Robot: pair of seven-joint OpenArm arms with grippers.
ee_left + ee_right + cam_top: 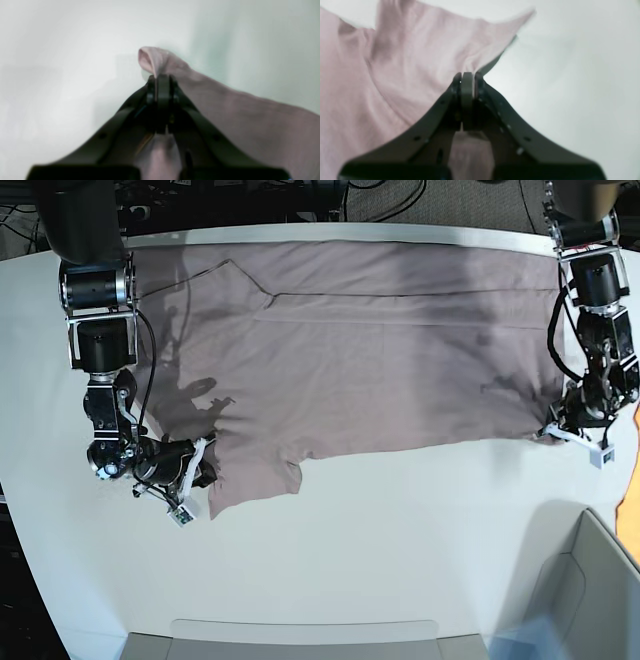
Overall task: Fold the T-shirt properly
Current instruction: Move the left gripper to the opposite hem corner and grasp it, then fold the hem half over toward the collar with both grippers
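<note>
Gripping the near edge of a pale mauve T-shirt (350, 370), both claws are clenched on fabric above the white table (380, 530). The right gripper (467, 77), at the base view's left, pinches the cloth beside a sleeve, which bunches and puckers at its tips. The left gripper (162, 78), on the opposite side, clamps a corner with a small fold poking past the closed jaws. Beyond them, the shirt lies spread wide across the table, its far edge along the tabletop's rear border.
</note>
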